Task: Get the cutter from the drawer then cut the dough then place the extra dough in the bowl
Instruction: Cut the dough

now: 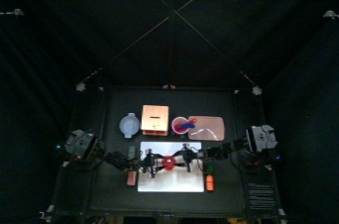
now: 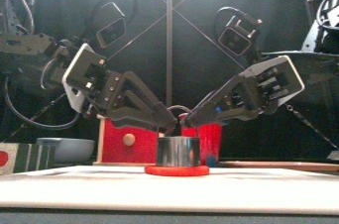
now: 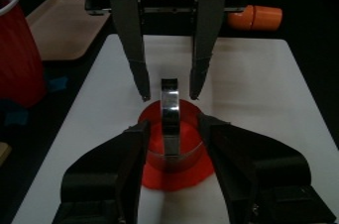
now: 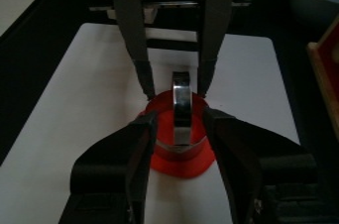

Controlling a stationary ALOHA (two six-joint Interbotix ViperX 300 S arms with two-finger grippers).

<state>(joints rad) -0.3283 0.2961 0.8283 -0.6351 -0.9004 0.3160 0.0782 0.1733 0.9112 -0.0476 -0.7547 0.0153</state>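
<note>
We find both arms meeting over the ctr of the white cutting board (image 1: 153,186); the left gripper (image 2: 169,127) slopes down from its side and the right gripper (image 2: 193,126) from the opp. side, tips almost nose to nose.

The cutter (image 2: 179,151) stands upright directly under and btw the two grippers; it sits on the red dough (image 2: 176,169), which lies flat on the board and shows as a low rim round the cutter's base. In each wrist view we see that gripper's own jaws clasping the cutter, one jaw against either side of its wall; so both hands are clenched on the same cutter, facing each other across it, w/ its wire handle rising btw them.

Behind the grippers, off the board, stands the wooden box (image 1: 155,119) w/ its red front toward them; the blue-grey bowl (image 1: 129,124) sits just beside the box on the left gripper's side; the pink tray (image 1: 223,129) lies on the right gripper's side, w/ nothing on it. A red cup (image 3: 14,50) stands off the board close by the pink tray; an orange toy (image 3: 259,17) lies off the board beyond the right gripper, on the side away from the tray.
</note>
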